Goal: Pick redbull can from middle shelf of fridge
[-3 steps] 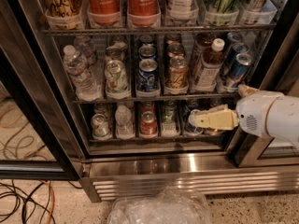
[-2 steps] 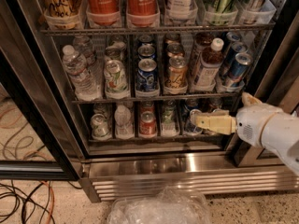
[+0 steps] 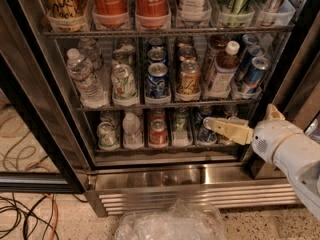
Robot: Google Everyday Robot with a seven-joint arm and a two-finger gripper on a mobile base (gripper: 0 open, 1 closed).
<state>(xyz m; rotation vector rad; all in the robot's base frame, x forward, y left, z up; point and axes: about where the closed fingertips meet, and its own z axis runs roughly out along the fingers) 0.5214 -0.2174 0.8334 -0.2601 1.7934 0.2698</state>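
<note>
The fridge [image 3: 150,176] stands open in front of me. Its middle shelf [image 3: 165,104] holds water bottles [image 3: 85,76] on the left and mixed cans. Three slim blue-and-silver redbull cans [image 3: 255,73] stand in a row at the shelf's right end. A wider dark-blue can [image 3: 157,80] and a gold-orange can [image 3: 189,79] stand in the middle. My gripper [image 3: 220,127] is cream coloured and points left, in front of the bottom shelf's right end. It is below and left of the redbull cans and holds nothing that I can see.
Coca-Cola bottles [image 3: 110,1] stand among other drinks on the rack above. The bottom shelf holds several small cans [image 3: 158,132]. The black door frame [image 3: 35,114] is on the left and cables [image 3: 25,209] lie on the floor. Crumpled clear plastic [image 3: 170,224] lies at the fridge's foot.
The arm's white body has sunk a little lower and to the right. The gripper's tip stays by the bottom shelf's right end. The cans have not moved.
</note>
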